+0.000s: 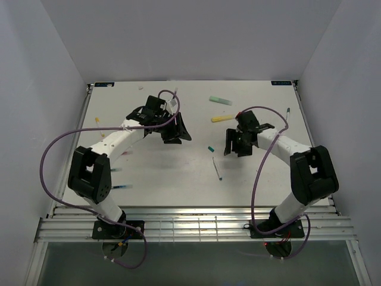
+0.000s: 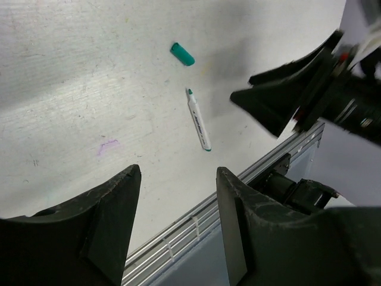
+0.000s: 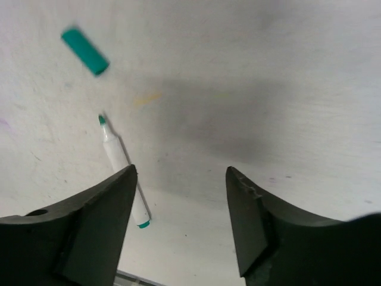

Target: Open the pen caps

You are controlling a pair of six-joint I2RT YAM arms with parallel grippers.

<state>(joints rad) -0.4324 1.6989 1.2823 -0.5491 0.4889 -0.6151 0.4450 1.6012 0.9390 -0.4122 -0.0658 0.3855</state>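
Pincers both spread and empty, teal cap lying off its pen

Left pincer hangs over the middle-left of the table. Its two dark fingers stand well apart, and the left wrist view shows only bare tabletop and the metal rail at the table's edge in the gap. A purple cable loops out from that arm. Further left, a small yellow piece lies near the table's left edge. Blue pens poke out beside the arm's lower link, too small to tell whether they are capped.

Between the two arms the teal cap lies on its side on the table, touched by neither pincer. Near it on the side of the arm bases, but not touching it, lies the white pen. Its bare teal tip points toward the cap. Toward the back of the table a green highlighter and a yellow highlighter lie well apart from the cap.

Just right of the cap hovers the right pincer, fingers likewise spread and gripping nothing. In the right wrist view the cap sits at the upper left, slightly blurred. Below it the pen slants down until its lower part passes behind the finger on the left of that view. A thin dark-tipped pen lies near the table's right edge
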